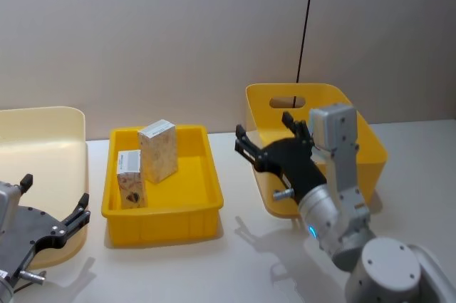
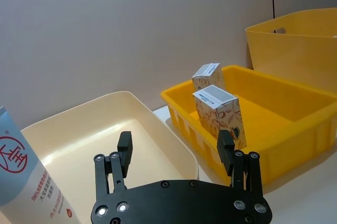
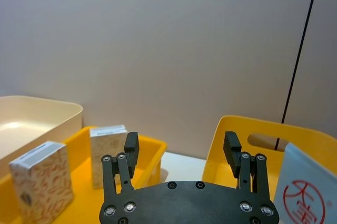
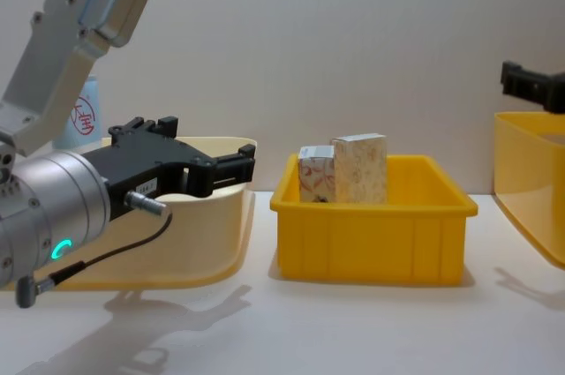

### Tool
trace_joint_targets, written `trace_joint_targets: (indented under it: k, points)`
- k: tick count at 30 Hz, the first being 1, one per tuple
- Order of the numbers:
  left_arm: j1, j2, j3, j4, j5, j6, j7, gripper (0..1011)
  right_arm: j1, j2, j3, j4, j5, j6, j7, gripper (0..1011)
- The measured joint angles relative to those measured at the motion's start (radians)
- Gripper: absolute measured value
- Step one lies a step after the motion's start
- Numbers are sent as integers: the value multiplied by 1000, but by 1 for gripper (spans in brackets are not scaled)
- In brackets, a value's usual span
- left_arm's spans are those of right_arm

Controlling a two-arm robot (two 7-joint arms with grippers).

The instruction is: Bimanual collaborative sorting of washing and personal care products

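So, head view: two patterned cartons (image 1: 146,162) stand upright in the shallow yellow tray (image 1: 162,216). They look light and stiff, so I'd pinch one across its flat sides, gently. My right end effector (image 1: 266,137) hangs spread at the deep yellow bin's (image 1: 370,146) rim, holding nothing. Left wrist view: my left end effector (image 2: 178,154) is spread over the cream tub (image 2: 174,145), with a blue tube (image 2: 23,168) cut off at the frame edge. Right wrist view: another tube (image 3: 308,192), slick and squashy I'd guess, mostly cropped. Chest view: the tray wall hides the cartons' bases.
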Motion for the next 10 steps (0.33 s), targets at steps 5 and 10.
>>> trace_joint_targets:
  k: [5,10]
  points:
    - [0,0,0,0,0,0,0,1003,-41,32,-23,-30,37,0,-4,1001]
    - [0,0,0,0,0,0,0,1003,-91,70,-50,-67,80,1,-6,1001]
